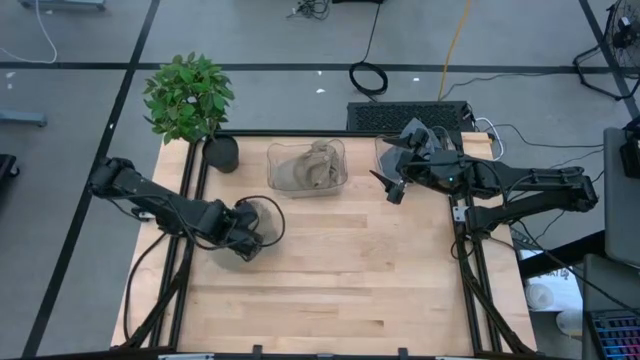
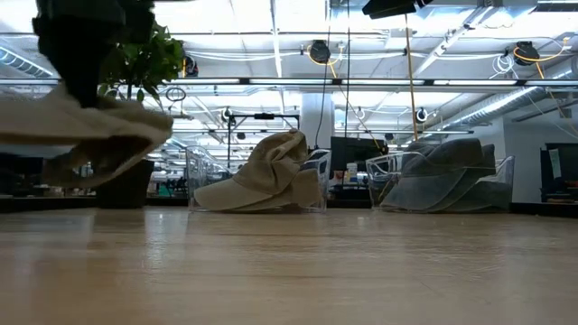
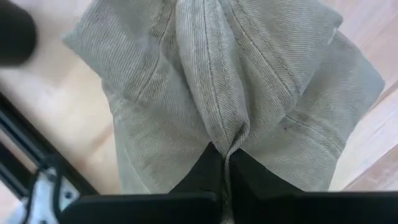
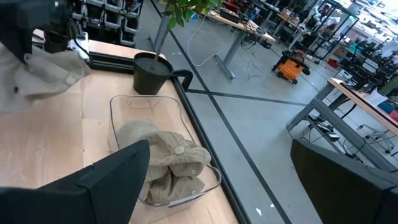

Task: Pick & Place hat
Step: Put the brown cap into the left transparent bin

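Note:
A grey-beige hat [image 2: 83, 134] is in my left gripper [image 1: 250, 228], above the table's left part and clear of the wood in the low view. In the left wrist view the hat [image 3: 217, 74] fills the picture, bunched ahead of my left gripper [image 3: 225, 163]. A clear bin [image 1: 307, 167] at the far edge holds beige hats [image 2: 262, 176]. A second clear bin [image 2: 442, 176] to its right holds grey hats. My right gripper [image 1: 393, 185] is open, raised near that second bin, touching nothing. My left gripper pinches a raised fold of the hat's crown cloth [image 3: 222, 140] between its two shut fingers [image 3: 199, 171]. The cloth puckers into creases that run to the pinch. The hat is lifted clear of the table and hangs bunched around the fingers.
A potted plant [image 1: 187, 95] in a black pot [image 1: 222, 152] stands at the far left corner, beside the beige-hat bin [image 4: 165, 162]. The black frame rails [image 1: 470, 270] run along the table's left and right sides. Bare wood [image 1: 340, 270] lies across the middle and near part.

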